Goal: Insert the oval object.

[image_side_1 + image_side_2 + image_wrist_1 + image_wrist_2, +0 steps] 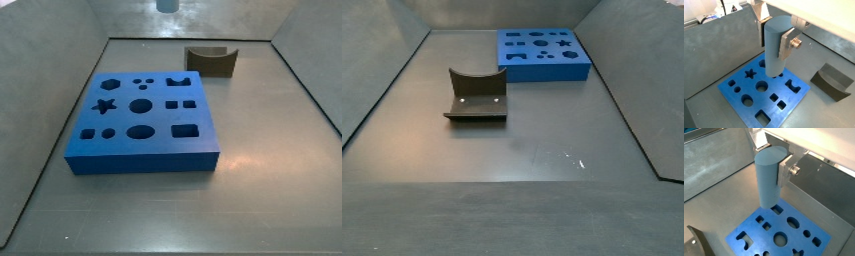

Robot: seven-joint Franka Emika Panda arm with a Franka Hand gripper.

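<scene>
Hand (784, 42): clamped on the oval object (775, 47), high above the blue block (764, 92).
Axis: upright, pointing down at the block.

Gripper (779, 42): bare silver metal finger plates (787, 44), clamped on a smooth matt grey-blue oval peg (775, 47). Below it, matt blue plastic-looking block (744, 100). Beside, dark matt fixture (833, 81); dull grey floor (543, 160), faintly reflective.
</scene>
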